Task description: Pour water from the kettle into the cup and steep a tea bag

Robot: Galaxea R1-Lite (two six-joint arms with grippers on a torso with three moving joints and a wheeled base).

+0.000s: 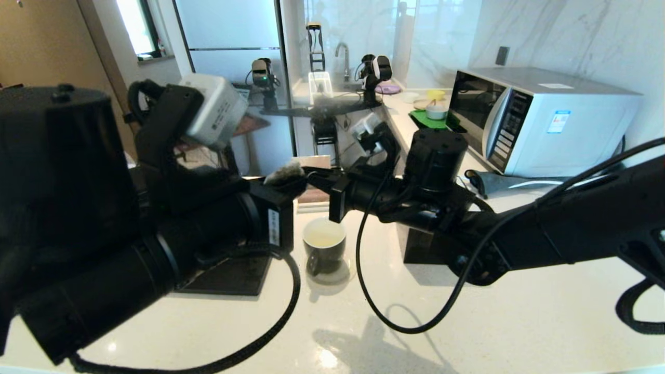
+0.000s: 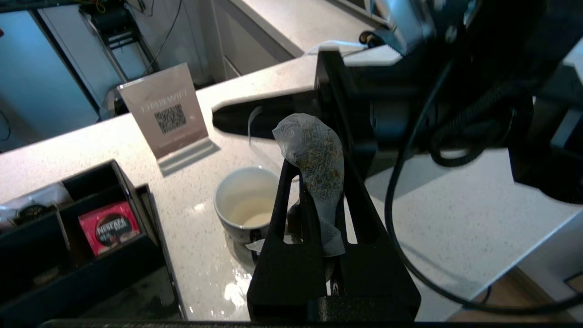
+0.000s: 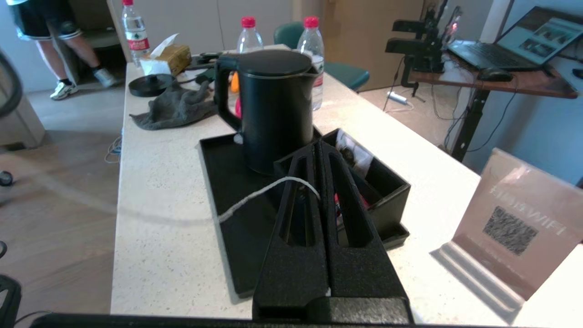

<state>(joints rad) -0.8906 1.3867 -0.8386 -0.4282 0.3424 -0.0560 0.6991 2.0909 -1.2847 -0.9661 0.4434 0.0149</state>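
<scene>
left arm: reaches inward, left claw [image 2: 314, 182] clamped shut | right arm: crosses leftward, right claw [image 3: 319, 159] closed, tips near left's

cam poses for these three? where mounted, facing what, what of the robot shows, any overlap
Head: atop the robot, looking down at the counter; both arms, cup between.
Left wrist: behind the left gripper, shut on the tea bag above the cup; right gripper opposite.
Right wrist: behind the shut right gripper holding the string, facing the kettle.
Shared: wrist views both show the WiFi sign.

Matte black arms [image 1: 545, 234], looping black cables [image 1: 374, 291]
</scene>
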